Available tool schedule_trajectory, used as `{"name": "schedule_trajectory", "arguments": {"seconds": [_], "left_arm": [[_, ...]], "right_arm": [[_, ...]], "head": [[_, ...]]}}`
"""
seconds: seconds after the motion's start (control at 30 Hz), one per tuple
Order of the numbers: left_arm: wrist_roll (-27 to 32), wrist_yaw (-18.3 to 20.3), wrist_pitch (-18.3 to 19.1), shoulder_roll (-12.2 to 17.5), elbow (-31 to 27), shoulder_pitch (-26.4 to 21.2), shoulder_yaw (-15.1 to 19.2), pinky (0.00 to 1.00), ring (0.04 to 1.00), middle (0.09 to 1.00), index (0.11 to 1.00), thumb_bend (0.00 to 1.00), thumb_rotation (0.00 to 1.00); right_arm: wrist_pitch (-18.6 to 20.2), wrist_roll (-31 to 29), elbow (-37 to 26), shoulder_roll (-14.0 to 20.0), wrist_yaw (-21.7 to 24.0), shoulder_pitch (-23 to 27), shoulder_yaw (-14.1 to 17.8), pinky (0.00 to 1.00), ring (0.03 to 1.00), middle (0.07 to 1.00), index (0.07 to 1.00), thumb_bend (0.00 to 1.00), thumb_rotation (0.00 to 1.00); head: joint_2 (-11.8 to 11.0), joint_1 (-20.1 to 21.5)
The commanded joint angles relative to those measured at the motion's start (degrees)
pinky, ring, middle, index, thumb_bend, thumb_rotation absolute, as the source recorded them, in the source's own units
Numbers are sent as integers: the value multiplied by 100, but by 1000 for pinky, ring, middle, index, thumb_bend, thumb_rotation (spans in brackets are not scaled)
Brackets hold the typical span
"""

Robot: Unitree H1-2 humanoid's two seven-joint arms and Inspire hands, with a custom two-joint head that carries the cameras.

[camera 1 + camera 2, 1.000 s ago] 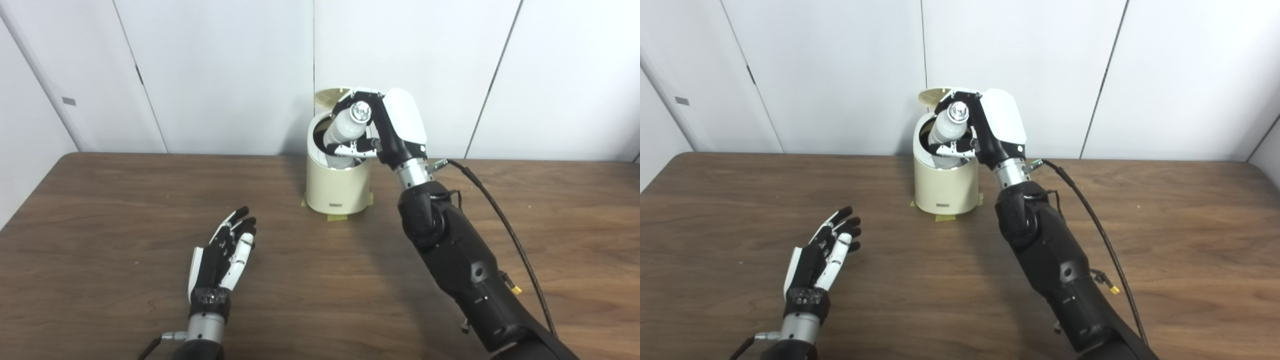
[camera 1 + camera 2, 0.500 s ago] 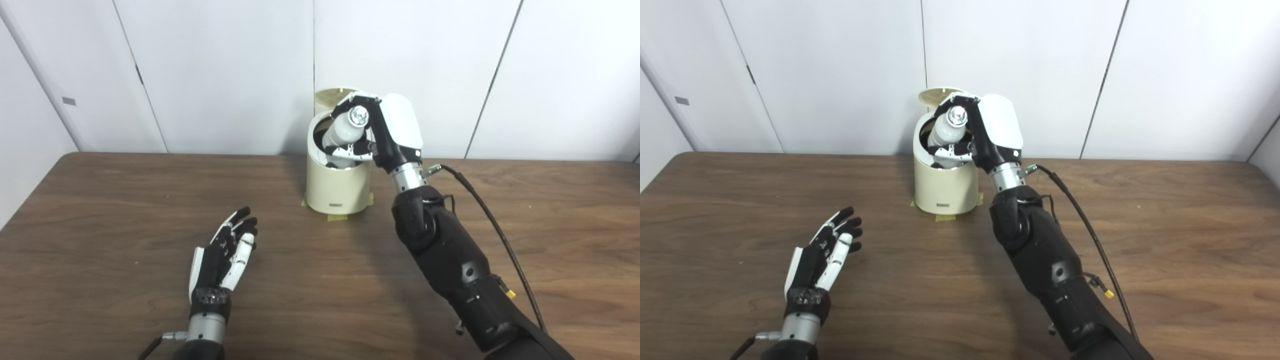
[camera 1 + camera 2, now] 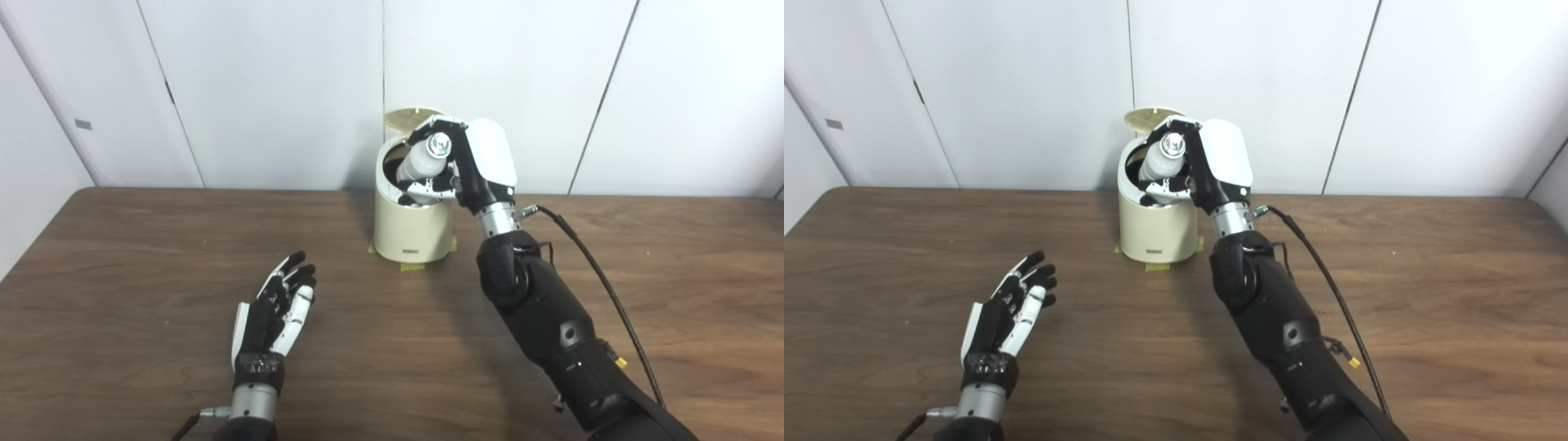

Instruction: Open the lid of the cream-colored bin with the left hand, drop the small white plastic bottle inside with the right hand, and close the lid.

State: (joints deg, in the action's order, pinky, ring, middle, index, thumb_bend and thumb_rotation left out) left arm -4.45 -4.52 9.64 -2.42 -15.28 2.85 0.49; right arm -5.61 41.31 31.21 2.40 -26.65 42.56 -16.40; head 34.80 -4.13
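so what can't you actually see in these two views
- Inside of the cream bin: both views, hidden by its own wall and the right hand.
- Lower end of the white bottle: both views, below the rim, behind the fingers.
- Lid hinge: hidden behind the right hand.
- Label on the bin front: too small to read.

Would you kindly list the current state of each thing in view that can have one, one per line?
Cream-colored round bin: upright on the table, taped at its base, open.
Bin's round lid: raised, standing up behind the opening.
Small white plastic bottle: capped, tilted, lower end inside the bin's mouth, held by the right hand.
Right hand: shut on the bottle, over the bin.
Left hand: open, empty, low over the table.
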Motion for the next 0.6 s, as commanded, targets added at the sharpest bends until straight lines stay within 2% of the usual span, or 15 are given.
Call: {"name": "schedule_trajectory", "arguments": {"seconds": [0.0, 0.1, 0.13, 0.2, 0.23, 0.27, 0.3, 0.4, 0.57], "left_arm": [[-6, -53, -277, -73, -193, -40, -7, 774, 815, 824, 896, 399, 552], [36, -50, -272, -87, -197, -42, 6, 778, 814, 824, 895, 396, 547], [32, -56, -265, -91, -201, -42, 8, 778, 813, 822, 894, 394, 544], [1, -60, -265, -84, -203, -41, 1, 774, 809, 820, 891, 389, 542], [0, -57, -263, -81, -205, -41, 0, 771, 807, 818, 890, 390, 544], [2, -54, -262, -80, -206, -41, 0, 770, 807, 818, 890, 390, 546], [24, -42, -271, -77, -202, -42, 2, 770, 807, 818, 890, 390, 547], [11, -41, -253, -71, -212, -47, -2, 774, 808, 819, 894, 399, 552], [-7, -41, -180, -76, -256, -35, -8, 775, 812, 822, 895, 404, 551]], "right_arm": [[91, 24, -186, -15, -47, 356, 53, 345, 395, 484, 550, 514, 0], [492, 220, -312, 35, 125, 338, -45, 361, 409, 486, 538, 517, 0], [612, 286, -348, 50, 166, 333, -78, 371, 451, 479, 524, 523, 3], [767, 392, -384, 80, 187, 329, -148, 413, 533, 591, 501, 524, 117], [834, 443, -399, 95, 193, 329, -183, 428, 555, 614, 563, 733, 155], [877, 472, -411, 103, 198, 328, -206, 437, 570, 629, 598, 844, 182], [928, 503, -424, 110, 212, 327, -227, 442, 580, 639, 620, 913, 198], [1044, 548, -416, 111, 236, 335, -266, 456, 604, 657, 652, 983, 233], [1075, 537, -425, 117, 247, 315, -282, 460, 613, 662, 663, 1000, 240]], "head": [[9, -7], [2, 9], [2, 9], [2, 9], [2, 9], [2, 9], [2, 9], [2, 9], [16, 18]]}}
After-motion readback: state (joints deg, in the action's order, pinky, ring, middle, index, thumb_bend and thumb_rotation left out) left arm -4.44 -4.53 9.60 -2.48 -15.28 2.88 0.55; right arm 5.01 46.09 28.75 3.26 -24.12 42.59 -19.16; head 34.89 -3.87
